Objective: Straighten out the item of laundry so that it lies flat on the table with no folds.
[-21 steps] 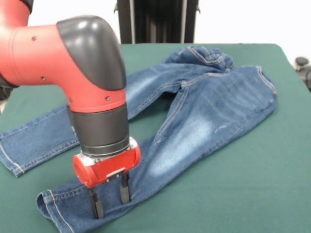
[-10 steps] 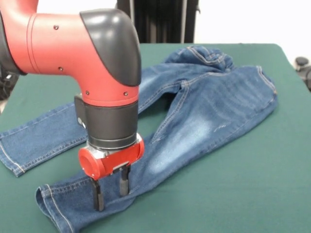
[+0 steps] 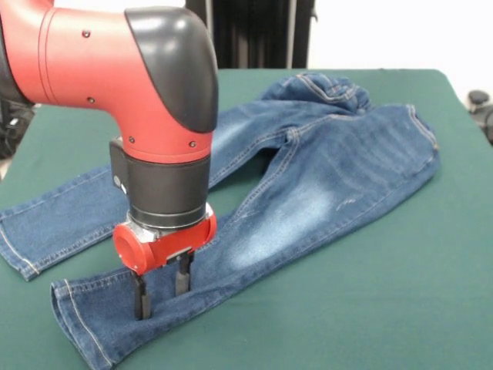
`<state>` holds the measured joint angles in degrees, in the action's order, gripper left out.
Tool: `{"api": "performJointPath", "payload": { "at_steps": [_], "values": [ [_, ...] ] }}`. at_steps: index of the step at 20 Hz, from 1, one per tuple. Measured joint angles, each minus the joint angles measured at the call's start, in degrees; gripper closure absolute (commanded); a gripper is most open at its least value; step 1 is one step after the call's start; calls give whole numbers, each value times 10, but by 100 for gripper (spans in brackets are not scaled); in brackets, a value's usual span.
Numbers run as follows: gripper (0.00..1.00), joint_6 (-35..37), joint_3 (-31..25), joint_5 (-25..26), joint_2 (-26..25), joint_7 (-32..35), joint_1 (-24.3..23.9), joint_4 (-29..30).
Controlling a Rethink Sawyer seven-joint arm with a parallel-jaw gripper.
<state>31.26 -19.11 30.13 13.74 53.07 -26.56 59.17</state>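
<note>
Front view: dark green desk [image 3: 400,308] fills the frame, pale wall behind, a black stand [image 3: 246,35] at the far edge. The jeans [image 3: 323,185] sprawl across the middle, legs splayed to the left, waistband bunched at the far side. The claw [image 3: 162,297] stands on the nearer leg by its cuff, jaws parted narrowly, tips pressing the denim.
</note>
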Motion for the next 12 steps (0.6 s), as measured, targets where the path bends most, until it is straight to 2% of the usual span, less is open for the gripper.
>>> {"api": "performJointPath", "payload": {
  "at_steps": [12],
  "values": [
    [0,2,26,-11,0,0,13,-6]
  ]
}}
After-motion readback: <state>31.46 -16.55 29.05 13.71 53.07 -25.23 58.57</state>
